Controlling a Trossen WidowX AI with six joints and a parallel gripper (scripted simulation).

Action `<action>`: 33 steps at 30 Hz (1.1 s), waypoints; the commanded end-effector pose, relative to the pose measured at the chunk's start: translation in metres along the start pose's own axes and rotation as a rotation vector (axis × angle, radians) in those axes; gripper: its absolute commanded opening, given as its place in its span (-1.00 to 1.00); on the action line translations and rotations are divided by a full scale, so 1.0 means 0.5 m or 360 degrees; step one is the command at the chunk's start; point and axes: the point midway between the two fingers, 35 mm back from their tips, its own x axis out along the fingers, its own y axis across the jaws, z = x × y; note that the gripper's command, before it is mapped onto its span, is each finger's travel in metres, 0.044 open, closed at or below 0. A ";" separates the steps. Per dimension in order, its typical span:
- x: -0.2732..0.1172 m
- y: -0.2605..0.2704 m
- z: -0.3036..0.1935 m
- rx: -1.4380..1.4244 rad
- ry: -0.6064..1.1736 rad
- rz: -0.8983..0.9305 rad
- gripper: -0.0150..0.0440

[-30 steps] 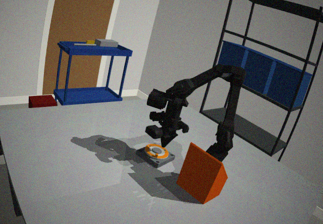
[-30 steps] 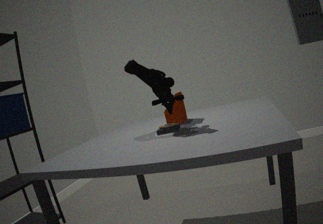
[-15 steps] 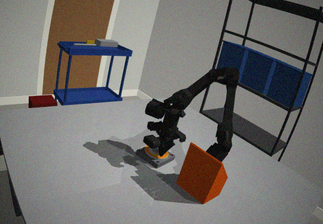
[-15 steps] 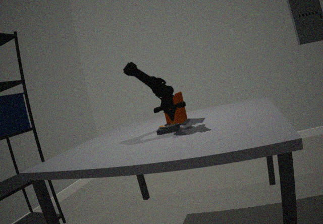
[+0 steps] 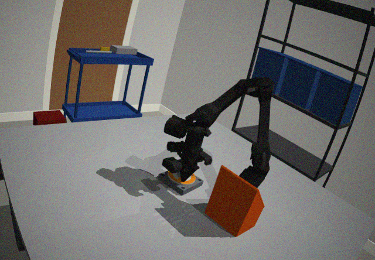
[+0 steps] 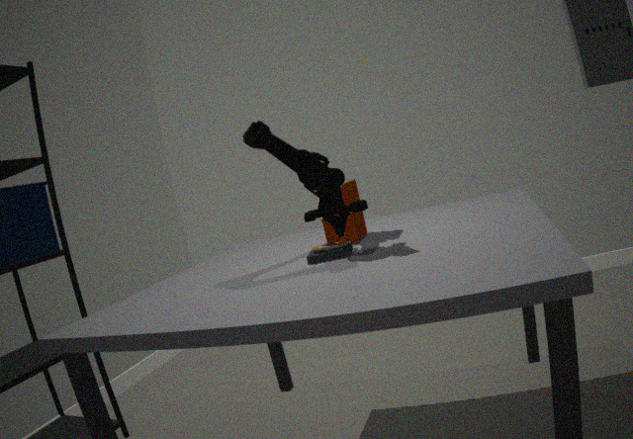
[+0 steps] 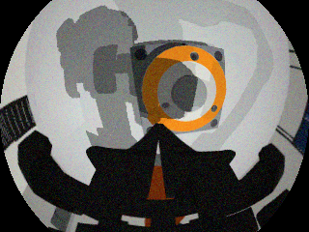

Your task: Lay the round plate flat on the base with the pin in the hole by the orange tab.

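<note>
The round plate (image 5: 193, 178) (image 6: 318, 247) (image 7: 220, 87), an orange ring with a pale middle, sits on the dark square base (image 5: 182, 190) (image 6: 329, 255) (image 7: 218, 49), around the grey post (image 7: 183, 93). Dark round holes show in the ring in the wrist view. An orange bulge, possibly the tab, shows at the ring's lower left, partly behind the fingertips. I cannot make out the pin or how far the plate tilts. My gripper (image 5: 183, 180) (image 6: 341, 235) (image 7: 158, 126) is shut and empty, pointing down. Its tips are at or just above the plate's edge; contact is unclear.
An orange wedge-shaped block (image 5: 233, 201) (image 6: 354, 197) stands on the table (image 5: 91, 221) (image 6: 434, 265), near the base and beside my arm's foot. My arm's shadow falls across the base and plate. A blue cart (image 5: 116, 58) and a black shelf (image 5: 265, 60) stand beyond the table.
</note>
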 end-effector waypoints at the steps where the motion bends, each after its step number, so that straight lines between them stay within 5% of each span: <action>1: 0.001 0.012 0.010 0.0007 -0.0003 0.0002 -0.49; 33: -0.003 0.039 0.081 0.0009 -0.0005 0.0003 -0.49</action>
